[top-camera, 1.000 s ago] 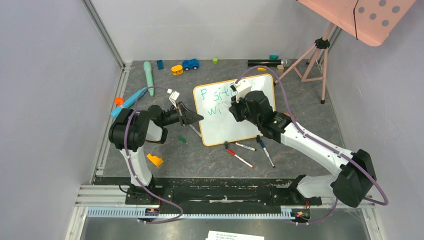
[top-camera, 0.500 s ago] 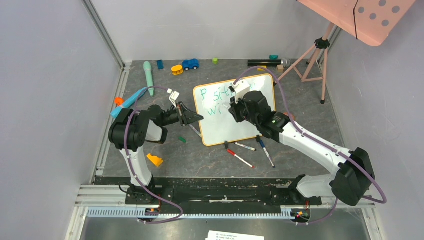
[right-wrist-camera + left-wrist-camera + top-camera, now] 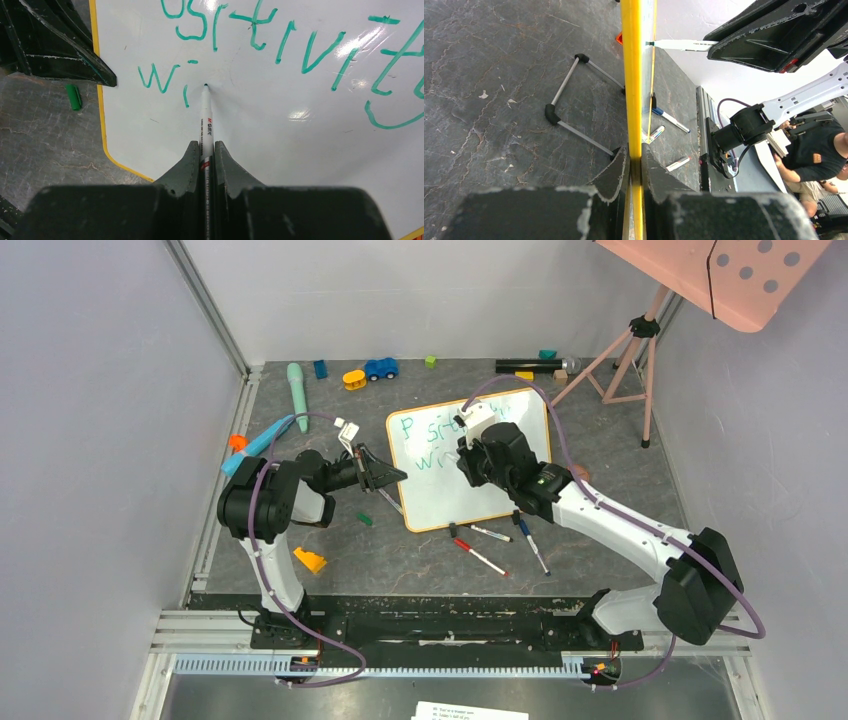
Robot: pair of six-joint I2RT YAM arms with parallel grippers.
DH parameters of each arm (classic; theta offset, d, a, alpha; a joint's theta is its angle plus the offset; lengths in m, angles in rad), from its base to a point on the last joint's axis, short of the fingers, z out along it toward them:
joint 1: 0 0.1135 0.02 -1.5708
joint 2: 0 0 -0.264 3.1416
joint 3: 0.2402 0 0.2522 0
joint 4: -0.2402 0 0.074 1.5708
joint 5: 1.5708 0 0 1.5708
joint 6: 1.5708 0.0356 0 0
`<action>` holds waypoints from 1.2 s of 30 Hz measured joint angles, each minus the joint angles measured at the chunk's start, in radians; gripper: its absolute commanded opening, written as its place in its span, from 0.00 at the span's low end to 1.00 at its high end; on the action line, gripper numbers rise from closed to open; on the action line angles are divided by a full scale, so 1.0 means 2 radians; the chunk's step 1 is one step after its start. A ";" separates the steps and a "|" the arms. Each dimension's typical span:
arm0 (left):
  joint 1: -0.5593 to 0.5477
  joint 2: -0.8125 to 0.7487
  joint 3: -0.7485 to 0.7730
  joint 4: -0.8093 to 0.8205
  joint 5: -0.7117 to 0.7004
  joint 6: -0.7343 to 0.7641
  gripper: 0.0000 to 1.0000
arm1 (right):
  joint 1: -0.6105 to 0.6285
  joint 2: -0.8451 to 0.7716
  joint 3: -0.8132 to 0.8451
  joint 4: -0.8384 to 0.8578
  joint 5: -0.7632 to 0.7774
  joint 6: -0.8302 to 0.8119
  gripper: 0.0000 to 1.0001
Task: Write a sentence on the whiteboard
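The whiteboard (image 3: 500,495) with its orange-yellow frame stands tilted in the table's middle. My left gripper (image 3: 397,478) is shut on the board's left edge; in the left wrist view (image 3: 634,165) the yellow frame (image 3: 631,75) runs between its fingers. My right gripper (image 3: 470,450) is shut on a white marker (image 3: 206,122), its tip touching the board surface (image 3: 300,165) just right of "wi". The teal sentence (image 3: 280,40) reads "ositivity" on the top line and "wi" (image 3: 162,82) below; the first letter is out of that view.
Three loose markers (image 3: 490,545) lie in front of the board. A green cap (image 3: 364,519) and an orange wedge (image 3: 310,560) lie near the left arm. Toys (image 3: 380,368) and a teal tool (image 3: 296,390) lie at the back. A pink tripod (image 3: 625,350) stands back right.
My right gripper has come down slightly over the board with the marker. The left arm and the board have not moved.
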 measured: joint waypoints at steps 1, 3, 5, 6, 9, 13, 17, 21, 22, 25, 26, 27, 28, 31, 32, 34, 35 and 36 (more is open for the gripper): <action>0.000 0.000 0.000 0.000 0.000 0.000 0.02 | 0.000 0.000 0.000 0.000 0.000 0.000 0.00; 0.000 0.000 0.000 0.000 0.000 0.000 0.02 | -0.001 0.000 0.000 0.000 0.000 0.000 0.00; 0.000 0.000 0.000 0.000 0.000 0.000 0.02 | -0.001 0.000 -0.001 0.001 0.000 0.000 0.00; 0.000 0.000 0.000 0.000 0.000 0.000 0.02 | -0.001 0.000 -0.002 0.001 0.000 0.001 0.00; 0.000 0.000 0.000 0.000 -0.001 0.000 0.02 | -0.001 -0.003 -0.010 0.006 -0.002 0.002 0.00; 0.000 0.000 0.000 0.000 -0.001 0.000 0.02 | -0.001 -0.013 -0.028 0.009 -0.006 0.002 0.00; 0.000 0.000 0.000 0.000 -0.001 0.000 0.02 | -0.001 -0.018 -0.038 0.011 -0.010 0.006 0.00; 0.000 0.000 0.000 0.000 -0.001 0.000 0.02 | -0.001 -0.018 -0.039 0.012 -0.010 0.007 0.00; 0.000 0.000 0.000 0.000 -0.001 0.000 0.02 | -0.001 -0.018 -0.039 0.012 -0.010 0.007 0.00; 0.000 0.000 0.000 0.000 -0.001 0.000 0.02 | -0.001 -0.018 -0.039 0.012 -0.010 0.007 0.00; 0.000 0.000 0.000 0.000 -0.001 0.000 0.02 | -0.001 -0.018 -0.039 0.012 -0.010 0.007 0.00; 0.000 0.000 0.000 0.000 -0.001 0.000 0.02 | -0.001 -0.017 -0.038 0.011 -0.010 0.007 0.00; 0.000 0.000 0.000 0.000 -0.001 0.000 0.02 | -0.001 -0.017 -0.037 0.011 -0.010 0.006 0.00; 0.000 0.000 0.000 0.000 -0.001 0.000 0.02 | -0.002 -0.014 -0.031 0.008 -0.010 0.006 0.00; 0.000 0.000 0.000 0.000 -0.001 0.000 0.02 | -0.003 -0.013 -0.028 0.008 -0.010 0.005 0.00; 0.000 0.000 0.000 0.000 -0.001 0.000 0.02 | -0.005 -0.012 -0.023 0.008 -0.010 0.003 0.00; 0.000 0.000 0.000 0.000 -0.001 0.000 0.02 | -0.006 -0.011 -0.021 0.008 -0.010 0.002 0.00; 0.000 0.000 0.000 0.000 -0.001 0.000 0.02 | -0.007 -0.010 -0.018 0.008 -0.010 0.002 0.00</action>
